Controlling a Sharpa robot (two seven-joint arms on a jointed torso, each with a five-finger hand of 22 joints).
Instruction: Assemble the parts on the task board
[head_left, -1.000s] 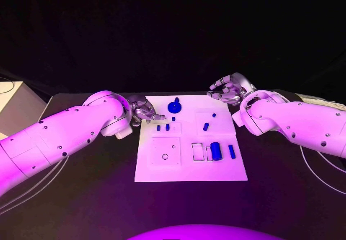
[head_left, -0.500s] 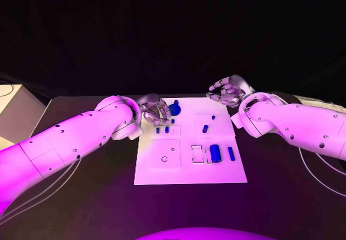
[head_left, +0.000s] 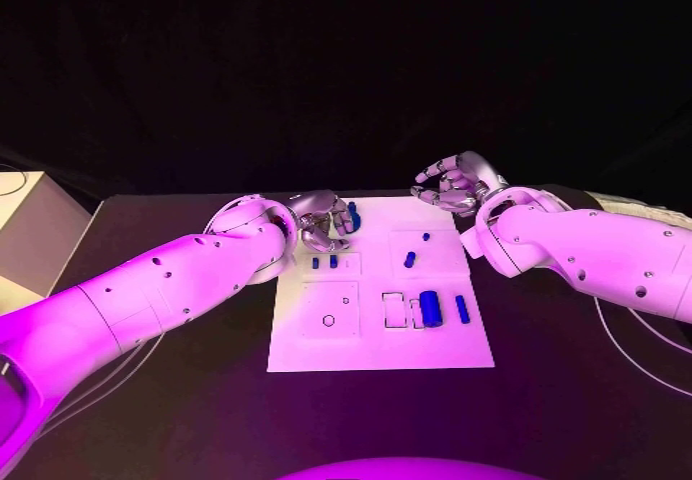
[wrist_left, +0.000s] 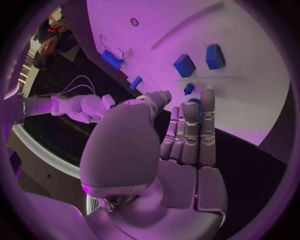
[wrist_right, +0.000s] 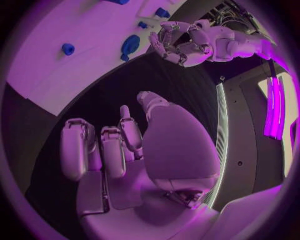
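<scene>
The white task board (head_left: 375, 340) lies mid-table. A round blue part (head_left: 351, 212) stands near its far left corner, and my left hand (head_left: 325, 222) hovers right beside it with fingers spread, gripping nothing. In the left wrist view the fingertips (wrist_left: 207, 97) reach over that blue part (wrist_left: 195, 103), the thumb held apart. Two small pegs (head_left: 325, 262), two small blocks (head_left: 410, 259), a thick cylinder (head_left: 430, 306) and a slim peg (head_left: 463, 308) sit on the board. My right hand (head_left: 457, 182) floats off the board's far right corner, loosely curled and empty.
A pale box (head_left: 22, 215) stands at the table's left edge. Bare black table (head_left: 577, 380) surrounds the board. The right wrist view shows my left hand (wrist_right: 181, 42) next to the round part (wrist_right: 130, 45), with a gap between them.
My left arm has swung to the right, carrying its hand from the board's left edge up beside the round blue part. The right hand has hardly moved.
</scene>
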